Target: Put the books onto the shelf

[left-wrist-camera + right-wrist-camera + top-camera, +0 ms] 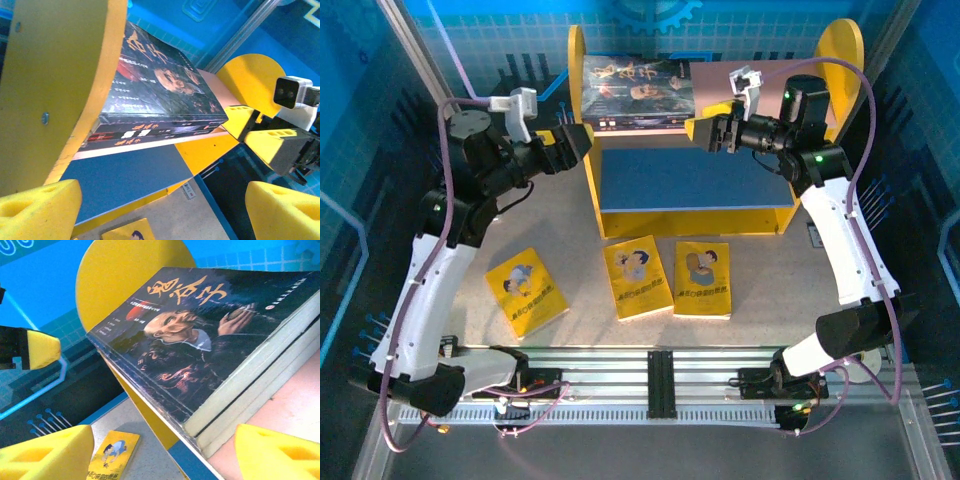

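Shelving is partly done: dark books (636, 93) lie on the shelf (578, 70), three yellow books (638, 277) wait on the near counter (765, 275) (both jaws apart, empty).

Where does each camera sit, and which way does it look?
Top external: above and behind, looking down on the table, shelf and yellow books; left arm and right arm show.
Left wrist: by the shelf's left panel, facing right across the dark books; left jaws' pads below.
Right wrist: at the shelf's right, facing left at those books; right jaws' pads below.
Shared: both wrist views see the dark books on the pink board.
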### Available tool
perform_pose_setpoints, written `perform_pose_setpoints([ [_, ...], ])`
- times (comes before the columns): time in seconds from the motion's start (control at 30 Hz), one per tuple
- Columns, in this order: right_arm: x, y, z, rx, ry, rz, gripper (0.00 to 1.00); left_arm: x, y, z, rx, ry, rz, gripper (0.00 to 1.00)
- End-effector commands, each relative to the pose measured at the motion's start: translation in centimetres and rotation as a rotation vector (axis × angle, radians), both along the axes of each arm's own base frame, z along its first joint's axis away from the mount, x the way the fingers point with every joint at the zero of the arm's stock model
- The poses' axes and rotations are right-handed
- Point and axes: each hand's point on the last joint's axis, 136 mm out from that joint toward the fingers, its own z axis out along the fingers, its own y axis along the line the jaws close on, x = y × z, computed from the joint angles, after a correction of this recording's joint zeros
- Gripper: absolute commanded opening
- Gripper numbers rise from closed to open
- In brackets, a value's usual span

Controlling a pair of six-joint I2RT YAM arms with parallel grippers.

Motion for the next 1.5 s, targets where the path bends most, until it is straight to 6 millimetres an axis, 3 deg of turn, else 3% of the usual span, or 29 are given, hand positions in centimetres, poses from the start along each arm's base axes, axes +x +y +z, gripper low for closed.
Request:
perform_pose_setpoints([
  [0.0, 2.5, -0.5, -4.0, -0.063, 0.115, -0.104, 0.75, -0.3, -1.2, 2.2, -0.052, -0.046, -0.074, 0.87],
  [0.27, 3.4, 0.0, -4.8, -0.087, 0.126, -0.108, 0.74, 0.8, -2.3, 2.2, -0.075, -0.036, -0.130, 0.86],
  [0.8, 4.1, 0.3, -5.2, -0.130, 0.112, -0.131, 0.73, 2.2, -2.8, 2.2, -0.079, -0.030, -0.139, 0.86],
  [1.47, 2.7, 0.9, -4.1, -0.020, 0.122, 0.003, 0.78, 2.4, -2.6, 2.1, -0.059, -0.028, -0.123, 0.86],
])
